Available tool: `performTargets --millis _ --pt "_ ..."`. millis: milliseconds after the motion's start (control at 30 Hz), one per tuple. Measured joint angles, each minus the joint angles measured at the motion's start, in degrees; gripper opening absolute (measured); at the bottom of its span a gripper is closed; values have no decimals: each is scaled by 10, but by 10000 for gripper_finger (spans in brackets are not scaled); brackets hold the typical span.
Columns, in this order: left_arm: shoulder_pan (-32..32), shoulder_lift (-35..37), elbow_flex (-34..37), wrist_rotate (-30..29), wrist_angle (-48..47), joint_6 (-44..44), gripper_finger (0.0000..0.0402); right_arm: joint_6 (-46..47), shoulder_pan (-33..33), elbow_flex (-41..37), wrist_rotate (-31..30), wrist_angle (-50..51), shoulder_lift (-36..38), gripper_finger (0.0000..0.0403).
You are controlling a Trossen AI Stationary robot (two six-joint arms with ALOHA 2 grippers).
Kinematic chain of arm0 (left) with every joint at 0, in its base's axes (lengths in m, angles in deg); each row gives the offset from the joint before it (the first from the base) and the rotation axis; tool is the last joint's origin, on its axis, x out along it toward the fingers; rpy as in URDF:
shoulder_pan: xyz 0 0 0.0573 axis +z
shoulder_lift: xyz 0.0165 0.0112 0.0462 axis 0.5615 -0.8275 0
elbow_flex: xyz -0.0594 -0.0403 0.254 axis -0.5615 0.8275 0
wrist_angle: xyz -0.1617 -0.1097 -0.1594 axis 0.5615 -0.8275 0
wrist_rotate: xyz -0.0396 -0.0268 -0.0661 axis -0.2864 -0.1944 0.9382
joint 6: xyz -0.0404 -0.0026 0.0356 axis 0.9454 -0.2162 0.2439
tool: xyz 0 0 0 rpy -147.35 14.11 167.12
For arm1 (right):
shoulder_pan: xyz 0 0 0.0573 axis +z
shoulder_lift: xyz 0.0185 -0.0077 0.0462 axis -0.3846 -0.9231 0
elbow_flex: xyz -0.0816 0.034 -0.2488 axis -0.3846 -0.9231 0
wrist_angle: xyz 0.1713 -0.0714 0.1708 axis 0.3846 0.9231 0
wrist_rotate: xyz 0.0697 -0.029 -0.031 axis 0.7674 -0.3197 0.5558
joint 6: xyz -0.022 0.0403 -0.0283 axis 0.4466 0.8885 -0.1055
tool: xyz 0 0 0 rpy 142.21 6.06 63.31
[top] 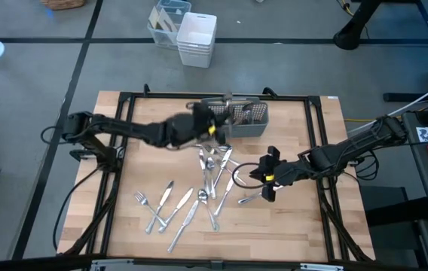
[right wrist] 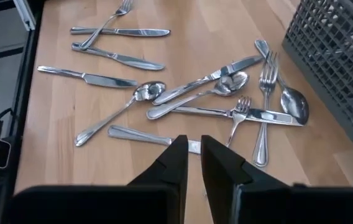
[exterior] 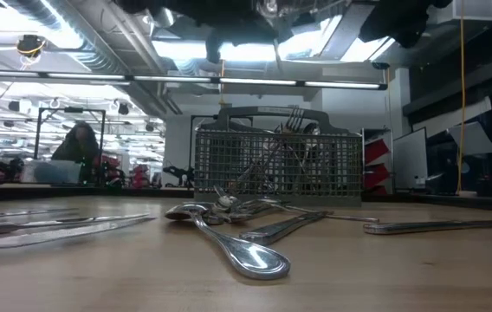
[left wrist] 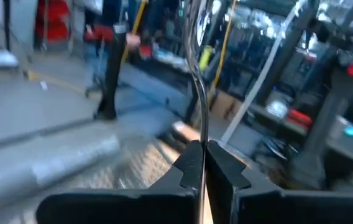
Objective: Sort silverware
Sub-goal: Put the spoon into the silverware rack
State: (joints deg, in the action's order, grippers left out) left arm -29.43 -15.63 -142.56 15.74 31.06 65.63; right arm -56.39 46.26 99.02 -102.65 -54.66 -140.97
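Observation:
Loose silverware (top: 214, 162) lies in a heap mid-table, below the grey mesh caddy (top: 244, 119). More knives and forks (top: 165, 203) lie spread toward the near left. The caddy (exterior: 276, 165) stands on the far part of the table with forks upright in it. My left gripper (top: 212, 128) hovers by the caddy's left end, shut on one slim piece of silverware (left wrist: 200, 93). My right gripper (top: 265, 184) hangs above the table right of the heap, pointing slantwise down at it. Its fingers (right wrist: 194, 149) stand a narrow gap apart with nothing between them. My left gripper pinches a thin metal piece between its two fingertips (left wrist: 192, 158). The piece shows edge-on and runs straight out beyond the tips (left wrist: 202, 124), along the fingers. It is lifted clear of the table. Whether it is a fork, spoon or knife does not show.
A black rail frame (top: 116, 150) runs around the wooden tabletop. White and clear bins (top: 197, 38) stand on the floor beyond the far edge. One piece (top: 250, 198) lies alone near my right gripper. Bare wood (top: 289, 226) shows at the near right.

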Motion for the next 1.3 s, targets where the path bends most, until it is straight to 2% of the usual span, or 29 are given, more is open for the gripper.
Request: performTargets --millis 267,567,967,1067,1200,1300 --pt "108 -42 0 114 106 -90 0 -4 0 0 -37 -3 0 49" --pt "139 -142 0 194 256 -205 0 -20 0 0 -52 -3 0 49" --pt "136 -236 -4 199 281 -265 0 -20 0 0 -65 -3 -1 49" --pt "131 -241 -3 199 279 -290 4 -20 0 0 -65 -3 -1 49" --pt "116 -252 3 202 251 -280 9 -20 0 0 -65 -3 -1 49" --pt "109 -246 0 203 266 -266 10 -20 0 0 -64 -2 -1 49"
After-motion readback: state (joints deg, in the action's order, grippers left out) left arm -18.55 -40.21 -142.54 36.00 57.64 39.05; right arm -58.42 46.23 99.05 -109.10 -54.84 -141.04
